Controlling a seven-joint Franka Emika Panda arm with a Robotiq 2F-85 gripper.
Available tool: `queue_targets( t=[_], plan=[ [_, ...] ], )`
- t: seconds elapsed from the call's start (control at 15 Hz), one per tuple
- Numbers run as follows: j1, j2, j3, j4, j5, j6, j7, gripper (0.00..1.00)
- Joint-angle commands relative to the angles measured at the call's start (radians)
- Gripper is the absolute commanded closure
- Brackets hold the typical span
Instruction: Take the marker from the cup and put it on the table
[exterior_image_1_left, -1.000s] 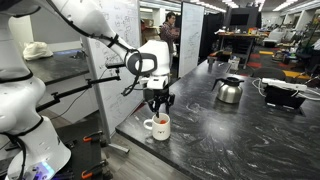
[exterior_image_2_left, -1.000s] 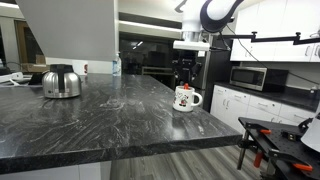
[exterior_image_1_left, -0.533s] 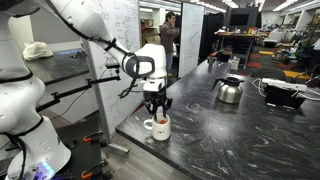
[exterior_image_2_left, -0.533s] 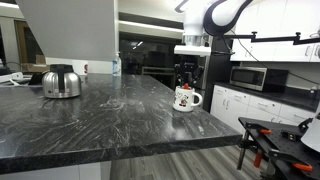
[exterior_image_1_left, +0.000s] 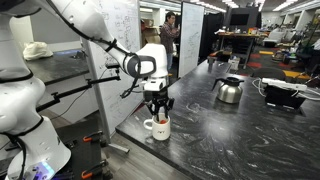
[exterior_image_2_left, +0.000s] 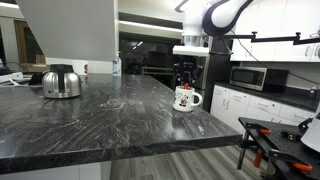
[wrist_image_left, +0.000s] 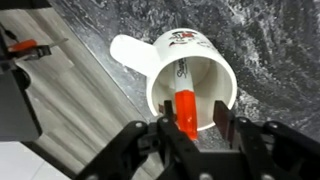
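Directly under the wrist camera, the black two-fingered pincer (wrist_image_left: 197, 125) has its jaws apart either side of the short red marker pen (wrist_image_left: 186, 110), which leans inside the small white ceramic mug (wrist_image_left: 160, 60) on the dark marble-streaked tabletop (wrist_image_left: 270, 40); the mug's red-and-black print is unreadable. In both exterior views the pincer (exterior_image_1_left: 157, 104) (exterior_image_2_left: 185, 76) hangs just over the mug (exterior_image_1_left: 158, 128) (exterior_image_2_left: 186, 99), the marker's red end showing, a shiny steel kettle (exterior_image_1_left: 229, 90) (exterior_image_2_left: 62, 82) well apart.

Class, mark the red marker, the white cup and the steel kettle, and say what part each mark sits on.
Marker (wrist_image_left: 186, 110), wrist view, middle of its barrel.
Cup (exterior_image_2_left: 185, 99), in an exterior view, its side wall.
Kettle (exterior_image_2_left: 62, 82), in an exterior view, its shiny body.
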Motion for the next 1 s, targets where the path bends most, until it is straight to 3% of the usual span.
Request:
queue_targets(
  t=[0.0, 0.33, 0.73, 0.87, 0.93],
  plan=[
    [0.026, 0.037, -0.021, 0.034, -0.042, -0.010, 0.055, 0.53],
    [0.046, 0.086, -0.033, 0.062, -0.052, -0.016, 0.067, 0.60],
    [0.074, 0.130, -0.059, 0.094, -0.054, -0.023, 0.068, 0.61],
    [0.082, 0.132, -0.066, 0.095, -0.057, -0.024, 0.067, 0.86],
    [0.084, 0.132, -0.067, 0.095, -0.057, -0.022, 0.064, 0.91]
  ],
)
